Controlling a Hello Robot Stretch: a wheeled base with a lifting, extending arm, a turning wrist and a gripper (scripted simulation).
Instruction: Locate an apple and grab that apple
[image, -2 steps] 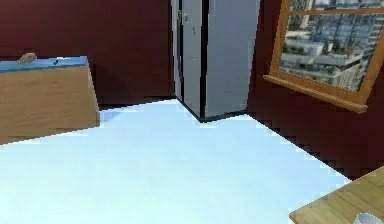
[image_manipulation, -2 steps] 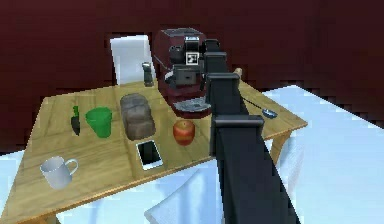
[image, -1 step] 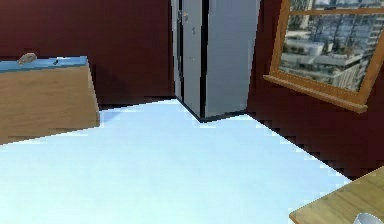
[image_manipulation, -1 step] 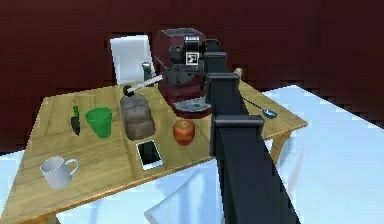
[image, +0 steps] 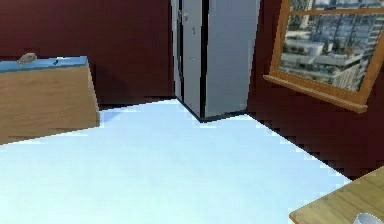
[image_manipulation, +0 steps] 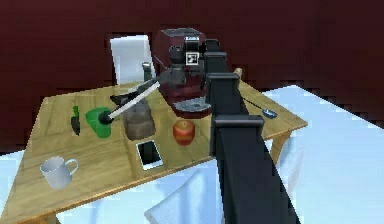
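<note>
Arm side view: the round red-orange apple (image_manipulation: 183, 131) sits on the pale wooden table (image_manipulation: 50, 125), just at nine o'clock of the dark square arm bar (image_manipulation: 238, 140). The dark two-fingered gripper (image_manipulation: 125, 105) lies at the apple's ten o'clock, and I cannot tell how its jaws stand or whether it holds anything. The apple looks found, so the next move calls for lining the fingers up on it.

Forward view faces floor (image: 170, 160); arm side view overlooks nearby table (image_manipulation: 50, 125)

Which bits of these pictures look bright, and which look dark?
Forward view: the pale floor and the window onto city buildings look brightest; the dark red walls are dim. Arm side view: light falls on the wooden table and the red apple, the wall behind is dark, and the black arm hides some tabletop.
</note>
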